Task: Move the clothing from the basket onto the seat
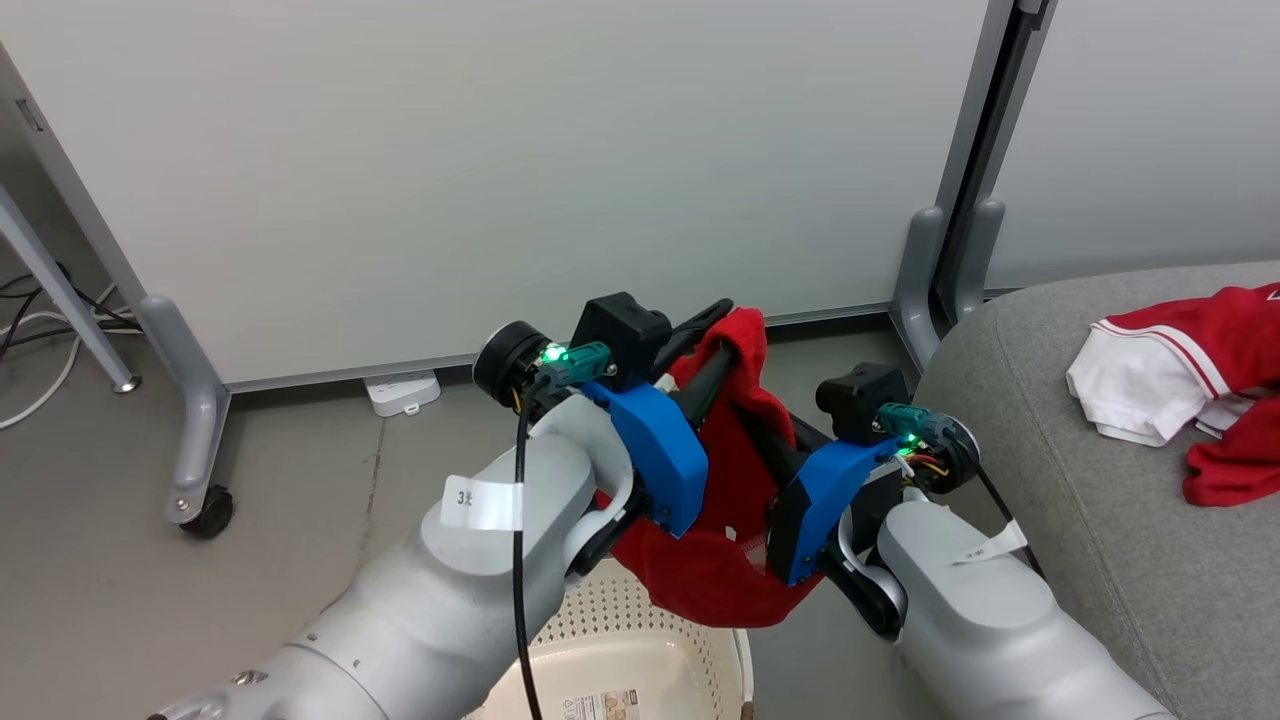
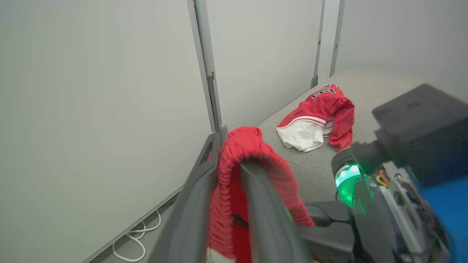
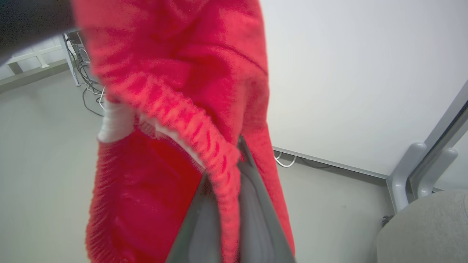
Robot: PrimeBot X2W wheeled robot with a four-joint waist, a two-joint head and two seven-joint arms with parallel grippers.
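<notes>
Both arms hold the shorts (image 1: pixel 735 470) up over the basket (image 1: pixel 640 640), the cloth slung between them and sagging in the middle. The left fingers (image 2: pixel 195 197) have the red band between them and looped over one tip. It looks like a pinch, though the fold hides the contact. The right fingers (image 3: pixel 257 226) are pressed together on a red strip of the same garment.

The seat (image 1: pixel 1050 480) lies off to the robot's right, just beside the right forearm, so that arm is the nearer one. The jersey (image 2: pixel 321 109) already lies there (crumpled, white side showing). To my eye the carry is a sideways swing to the right, with the shorts' length running arm to arm. Their low hem hangs close over the basket rim, so I'd lift them a little first.
</notes>
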